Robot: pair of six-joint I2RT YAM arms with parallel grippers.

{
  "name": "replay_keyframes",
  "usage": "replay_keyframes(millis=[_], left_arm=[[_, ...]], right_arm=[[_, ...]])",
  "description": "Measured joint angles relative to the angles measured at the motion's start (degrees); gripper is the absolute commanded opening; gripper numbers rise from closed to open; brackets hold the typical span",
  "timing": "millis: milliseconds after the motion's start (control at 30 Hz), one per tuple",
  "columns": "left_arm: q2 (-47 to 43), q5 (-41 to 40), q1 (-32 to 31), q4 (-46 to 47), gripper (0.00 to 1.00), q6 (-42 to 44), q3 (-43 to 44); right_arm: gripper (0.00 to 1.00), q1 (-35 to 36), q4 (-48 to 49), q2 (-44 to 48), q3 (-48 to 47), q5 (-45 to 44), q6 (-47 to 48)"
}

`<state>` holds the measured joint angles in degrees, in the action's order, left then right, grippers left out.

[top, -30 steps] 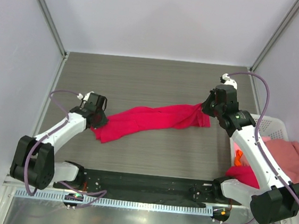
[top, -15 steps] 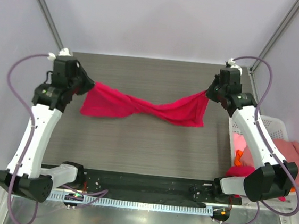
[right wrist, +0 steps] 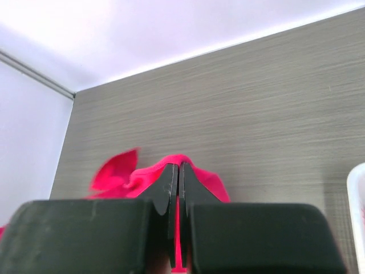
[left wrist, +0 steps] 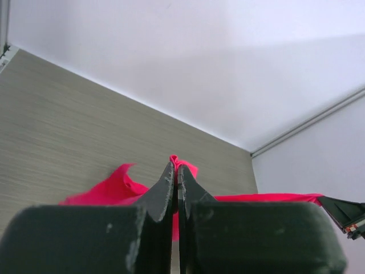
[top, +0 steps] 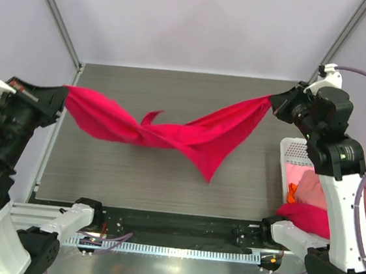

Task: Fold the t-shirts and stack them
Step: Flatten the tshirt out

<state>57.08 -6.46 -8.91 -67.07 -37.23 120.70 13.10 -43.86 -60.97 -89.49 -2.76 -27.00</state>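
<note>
A crimson-red t-shirt [top: 170, 132] hangs twisted in the air above the table, stretched between both arms. My left gripper [top: 64, 101] is shut on its left end, high at the left side; in the left wrist view the red cloth [left wrist: 108, 191] shows pinched at my left gripper [left wrist: 176, 171]. My right gripper [top: 275, 102] is shut on the right end; the right wrist view shows cloth [right wrist: 122, 171] squeezed in my right gripper [right wrist: 178, 171]. More t-shirts, salmon-pink [top: 312, 186], orange [top: 292, 191] and red [top: 308, 219], lie in the basket.
A white perforated basket [top: 293, 148] stands at the table's right edge, partly behind the right arm. The grey wood-grain table [top: 164, 194] is walled at the back and sides. A black rail [top: 174, 224] runs along the near edge.
Both arms have risen and spread apart, lifting the crimson-red t-shirt off the table. The shirt now hangs taut and twisted with a corner drooping below.
</note>
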Motion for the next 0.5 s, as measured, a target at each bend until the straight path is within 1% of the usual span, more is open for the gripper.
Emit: replay_keyframes(millis=[100,200,267,400,467,500], left_arm=[[-2.34,0.68,0.0,-0.81,0.0,-0.31,0.55],[-3.13,1.46,0.0,-0.35,0.0,-1.16,0.39],[-4.11,1.81,0.02,1.64,0.0,-1.62,-2.84],[-4.2,2.89,0.04,5.88,0.0,-2.8,-13.33],[-1.66,3.23,0.04,6.67,0.0,-2.82,-16.22],[0.35,3.17,0.04,7.13,0.0,-2.73,-16.79]], right_arm=[[0.01,0.0,-2.4,1.38,-0.2,1.25,0.68],[0.01,0.0,-3.67,0.57,-0.15,2.08,1.57],[0.01,0.0,-3.76,-1.36,0.0,2.4,1.88],[0.01,0.0,-1.36,-10.03,0.63,3.13,1.86],[0.01,0.0,0.24,-16.92,-0.24,2.43,1.62],[0.04,0.0,0.94,-20.85,-1.22,1.77,1.55]])
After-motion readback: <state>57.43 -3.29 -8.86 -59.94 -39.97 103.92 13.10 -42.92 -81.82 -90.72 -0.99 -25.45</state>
